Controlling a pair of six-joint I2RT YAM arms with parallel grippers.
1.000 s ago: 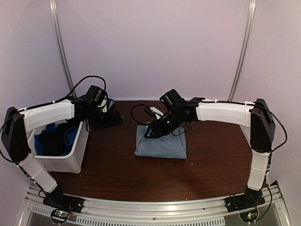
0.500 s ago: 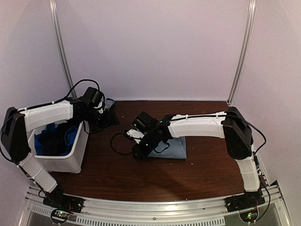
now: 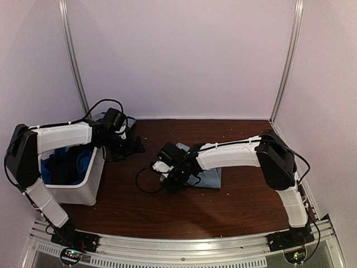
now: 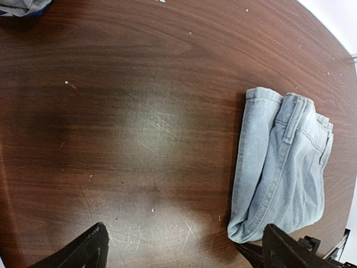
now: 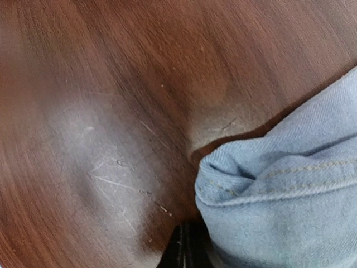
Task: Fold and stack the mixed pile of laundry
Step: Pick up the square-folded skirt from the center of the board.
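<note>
i'm watching the white bin (image 3: 78, 192) sitting at the left edge of the counter (image 3: 167, 215), under the left arm's forearm. it is holding bright royal-blue fabric (image 3: 85, 161) bunched against its right wall, with black cloth (image 3: 56, 170) lying beside it toward the left; i cannot tell how many pieces are making up that heap.

out of the bin, one folded light-blue denim piece (image 4: 284, 167) is lying flat near the middle of the counter, its waistband and a belt loop facing up in the left wrist view. a scrap of pale grey-blue cloth (image 4: 22, 4) is peeking in at the top corner of that same view, well apart from the denim.

the left fingers (image 3: 128, 146) are hanging spread wide over bare wood near the back left of the counter, holding nothing. the right arm is reaching across to the denim's left side, and the right fingers (image 5: 184, 248) are pressing together right at the rolled corner of the fold; i cannot tell whether any cloth is caught between them.
</note>
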